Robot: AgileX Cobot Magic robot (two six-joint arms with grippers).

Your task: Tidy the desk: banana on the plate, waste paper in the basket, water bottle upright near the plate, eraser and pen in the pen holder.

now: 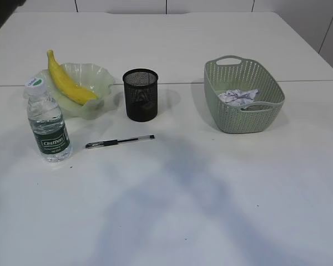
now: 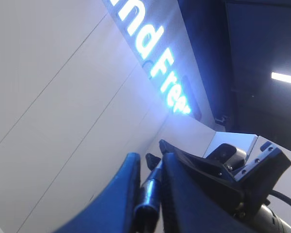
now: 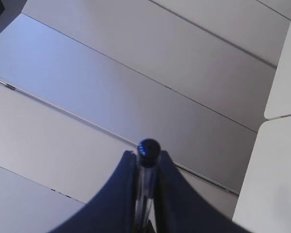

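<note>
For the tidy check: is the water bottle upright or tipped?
Upright. The water bottle stands on its base, cap on top, beside the plate.

Exterior slanting down over table — wrists facing walls

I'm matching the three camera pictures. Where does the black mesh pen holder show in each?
Exterior view: black mesh pen holder left of centre, between the wavy green plate and green woven basket.
Left wrist view: not in it.
Right wrist view: not in it.
Shared landmark: none certain; wrist views face seamed white panels.
</note>
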